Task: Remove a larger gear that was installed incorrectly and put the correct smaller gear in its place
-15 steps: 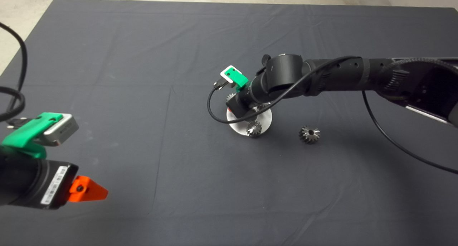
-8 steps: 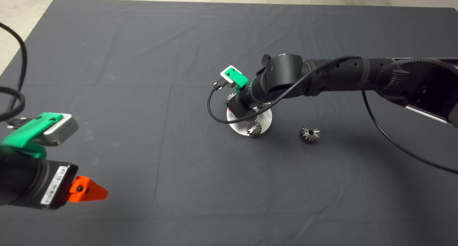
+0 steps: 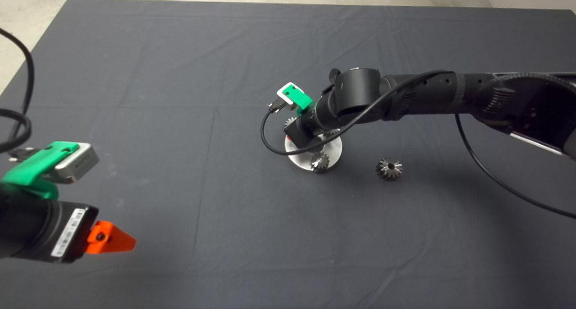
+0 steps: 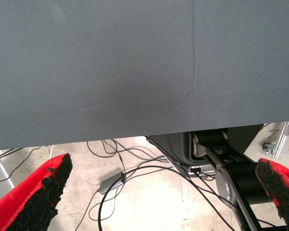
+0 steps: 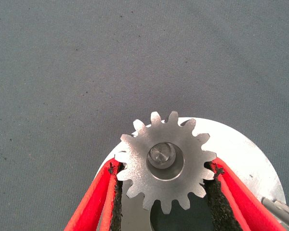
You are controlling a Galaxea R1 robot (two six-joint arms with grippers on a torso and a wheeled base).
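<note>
Dark cloth covered the mat (image 3: 135, 97), with bare floor past its far edge. I had the right gripper (image 5: 161, 180) down over the round steel plate (image 5: 253, 159) near the middle, its two pads pressed against opposite teeth of the smaller gear (image 5: 166, 163), which I held over a pin (image 5: 160, 156) on that plate. The larger gear (image 3: 389, 168) lay loose on the cloth, well apart to the right of the plate, and another gear (image 3: 319, 161) stood at the plate's near edge. My left gripper (image 4: 159, 192) waited at the lower left, spread wide and holding nothing.

My worry was the lowering. The pads only caught tooth tips, so a tilted push could have jammed the bore on the pin, dragged the whole plate along, or let the gear slip out and roll.
</note>
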